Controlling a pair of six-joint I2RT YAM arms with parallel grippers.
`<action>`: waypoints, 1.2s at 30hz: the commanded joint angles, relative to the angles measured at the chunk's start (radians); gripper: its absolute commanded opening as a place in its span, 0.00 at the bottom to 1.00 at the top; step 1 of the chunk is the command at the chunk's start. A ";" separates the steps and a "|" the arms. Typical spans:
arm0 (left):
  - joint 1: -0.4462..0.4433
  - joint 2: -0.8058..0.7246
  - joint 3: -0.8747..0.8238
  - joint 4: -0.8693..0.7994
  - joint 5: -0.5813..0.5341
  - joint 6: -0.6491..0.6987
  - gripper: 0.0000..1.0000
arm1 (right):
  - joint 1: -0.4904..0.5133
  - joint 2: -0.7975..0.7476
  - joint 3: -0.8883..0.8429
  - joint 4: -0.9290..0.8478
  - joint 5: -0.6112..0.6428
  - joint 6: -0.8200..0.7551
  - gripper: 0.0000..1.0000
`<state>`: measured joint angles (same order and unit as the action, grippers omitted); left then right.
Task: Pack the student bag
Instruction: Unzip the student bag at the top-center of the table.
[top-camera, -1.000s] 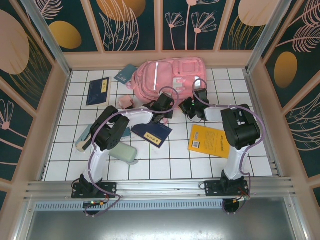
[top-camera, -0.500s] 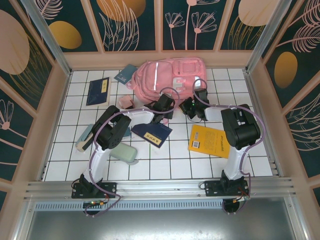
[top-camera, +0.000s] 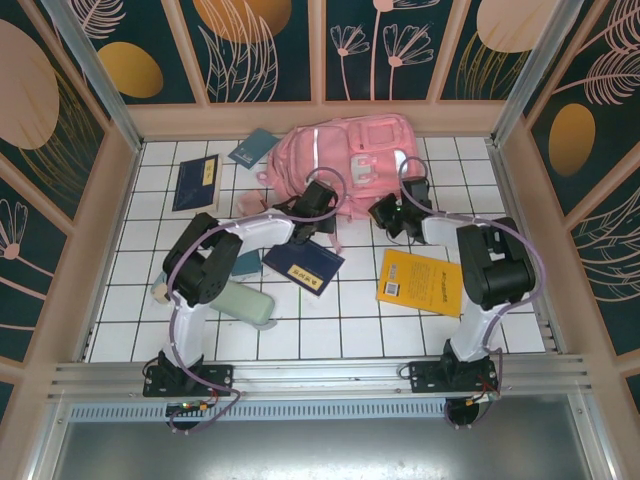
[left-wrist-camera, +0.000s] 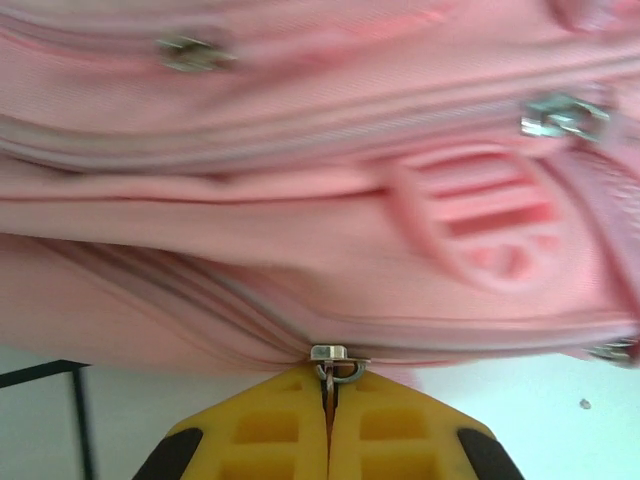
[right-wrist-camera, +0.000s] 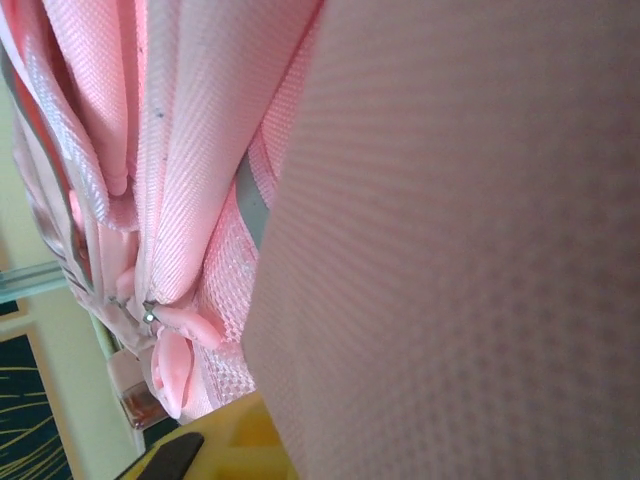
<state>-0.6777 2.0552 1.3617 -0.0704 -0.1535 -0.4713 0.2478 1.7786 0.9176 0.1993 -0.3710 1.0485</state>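
Looking at the student bag (top-camera: 345, 150) first: it lies flat at the far middle of the tiled table (top-camera: 300, 320), its near edge towards me, and by the zip lines I judge it is not open yet, so nothing can go in. My right gripper (top-camera: 390, 212) is squeezed tight at the bag's near right edge and looks to have a fold of pink fabric pinched. If that fold slides out, the whole bag would likely drag after my other hand instead of unzipping. My left gripper (left-wrist-camera: 328, 390) is clamped, yellow fingers (left-wrist-camera: 270, 430) together on the small metal zip pull (left-wrist-camera: 335, 360). That hold is thin: pulling off the line of the teeth could, I think, pop the tab free or jam the slider in bunched cloth
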 joint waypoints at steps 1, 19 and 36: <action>0.073 -0.048 -0.032 -0.092 -0.094 0.011 0.00 | -0.077 -0.090 -0.041 -0.053 0.104 -0.045 0.00; 0.141 -0.166 -0.103 -0.095 0.100 0.051 0.00 | -0.348 -0.111 -0.037 -0.118 0.181 -0.196 0.00; -0.042 -0.132 -0.041 0.038 0.337 -0.114 0.00 | -0.280 -0.208 0.021 -0.271 0.138 -0.226 0.70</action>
<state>-0.7113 1.9221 1.2812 -0.0418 0.1524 -0.5411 -0.0776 1.6627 0.9806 -0.0792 -0.2588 0.8062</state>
